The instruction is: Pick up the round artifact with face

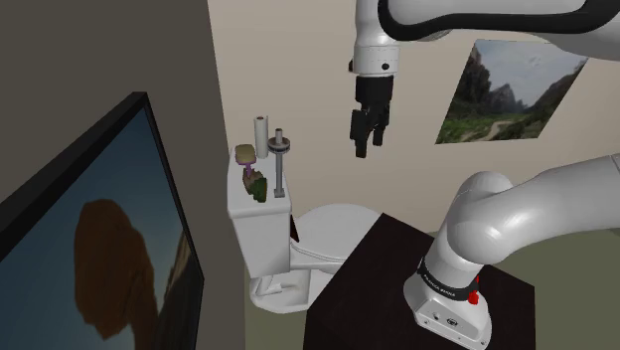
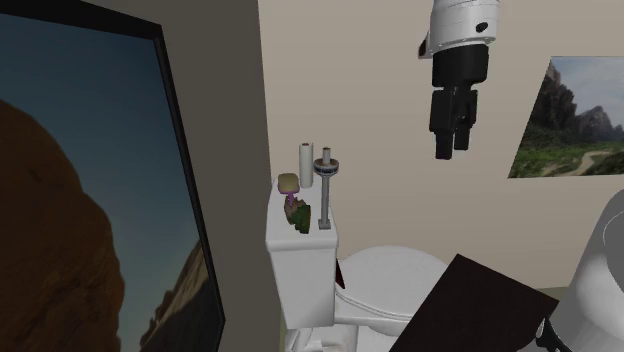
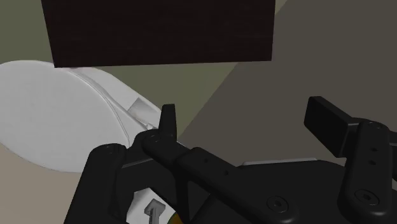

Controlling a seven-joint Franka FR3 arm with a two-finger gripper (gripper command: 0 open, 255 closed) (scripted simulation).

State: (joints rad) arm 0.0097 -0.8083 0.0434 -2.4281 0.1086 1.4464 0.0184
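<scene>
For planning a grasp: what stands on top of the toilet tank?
On the toilet tank: a white roll, a grey post, a round tan piece, a green item. They leave much of the lid bare; a face cannot be made out.

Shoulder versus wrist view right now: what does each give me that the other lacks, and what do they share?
Shoulder view, not wrist: the tan round artifact on top of the toilet tank, beside a white roll; the landscape picture. Wrist view, not shoulder: the fingers close up, standing apart, nothing between them. Both: the gripper, the white toilet lid, the dark stand, the grey upright tool, some of the tank top.
</scene>
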